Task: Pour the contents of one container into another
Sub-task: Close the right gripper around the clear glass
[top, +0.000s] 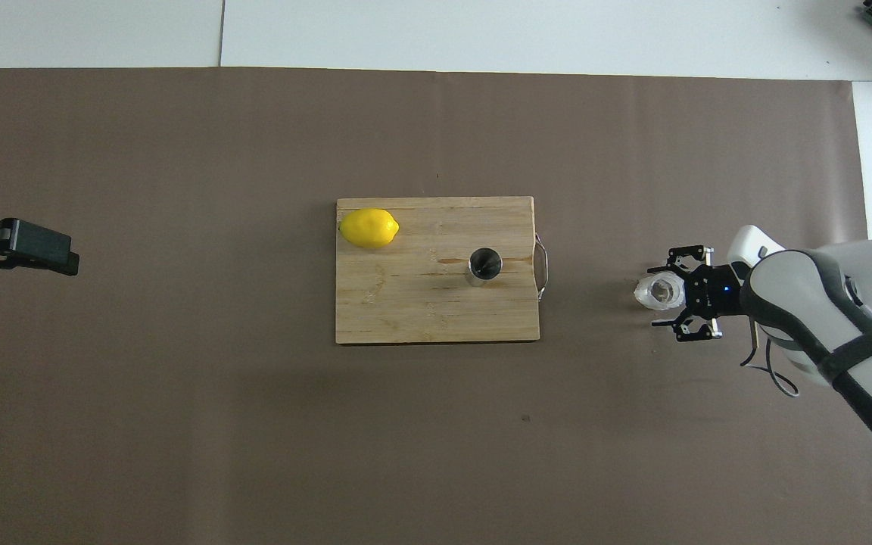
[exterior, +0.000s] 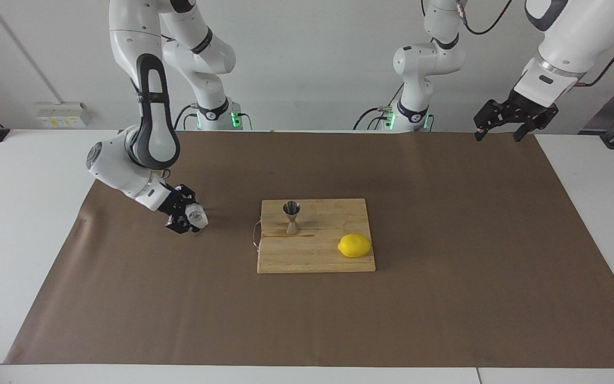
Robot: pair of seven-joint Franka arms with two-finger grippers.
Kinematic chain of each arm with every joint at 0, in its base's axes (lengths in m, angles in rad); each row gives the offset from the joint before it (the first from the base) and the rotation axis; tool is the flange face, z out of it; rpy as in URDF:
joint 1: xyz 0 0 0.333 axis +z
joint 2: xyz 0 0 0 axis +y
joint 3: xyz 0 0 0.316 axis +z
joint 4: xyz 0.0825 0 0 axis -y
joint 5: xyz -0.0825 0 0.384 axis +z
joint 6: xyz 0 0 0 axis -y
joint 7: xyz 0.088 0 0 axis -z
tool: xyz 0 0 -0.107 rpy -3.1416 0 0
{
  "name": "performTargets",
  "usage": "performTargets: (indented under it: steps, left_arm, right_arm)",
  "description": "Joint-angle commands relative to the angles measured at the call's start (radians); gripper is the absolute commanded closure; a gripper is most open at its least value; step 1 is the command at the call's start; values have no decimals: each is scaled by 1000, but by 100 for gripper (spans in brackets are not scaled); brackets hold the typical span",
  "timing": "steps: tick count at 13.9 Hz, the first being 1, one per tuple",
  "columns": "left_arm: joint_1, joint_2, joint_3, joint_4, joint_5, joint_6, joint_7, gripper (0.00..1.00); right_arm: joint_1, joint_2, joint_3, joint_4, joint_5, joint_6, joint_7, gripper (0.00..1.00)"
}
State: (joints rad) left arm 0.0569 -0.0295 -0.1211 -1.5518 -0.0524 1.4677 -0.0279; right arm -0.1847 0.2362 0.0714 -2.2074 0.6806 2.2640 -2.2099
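Note:
The clear glass tumbler sits between the fingers of my right gripper, low over the brown mat toward the right arm's end of the table. It also shows in the overhead view, with the right gripper starting to close around it. The steel hourglass jigger stands upright on the wooden cutting board and shows from above in the overhead view. The tumbler is well apart from the jigger. My left gripper waits open and empty, raised over the mat's edge at the left arm's end.
A yellow lemon lies on the board's corner, farther from the robots than the jigger. The board has a metal handle on the side toward the tumbler. A brown mat covers the table.

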Motion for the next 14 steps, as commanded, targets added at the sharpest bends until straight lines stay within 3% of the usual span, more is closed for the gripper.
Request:
performTargets:
  steps: [1, 5, 8, 14]
  left_arm:
    - [-2, -21, 6, -21, -9, -7, -9, 0]
    - [-2, -21, 5, -21, -9, -7, -10, 0]
    - [-2, -21, 6, -21, -9, -7, -9, 0]
    - [-2, -21, 6, -21, -9, -7, -9, 0]
  right_arm:
    - [1, -11, 5, -17, 31, 17, -31, 60]
    - [7, -32, 5, -11, 31, 11, 7, 62]
    - [74, -72, 7, 15, 30, 11, 88, 64]
    - [198, -98, 8, 95, -67, 14, 410, 63]
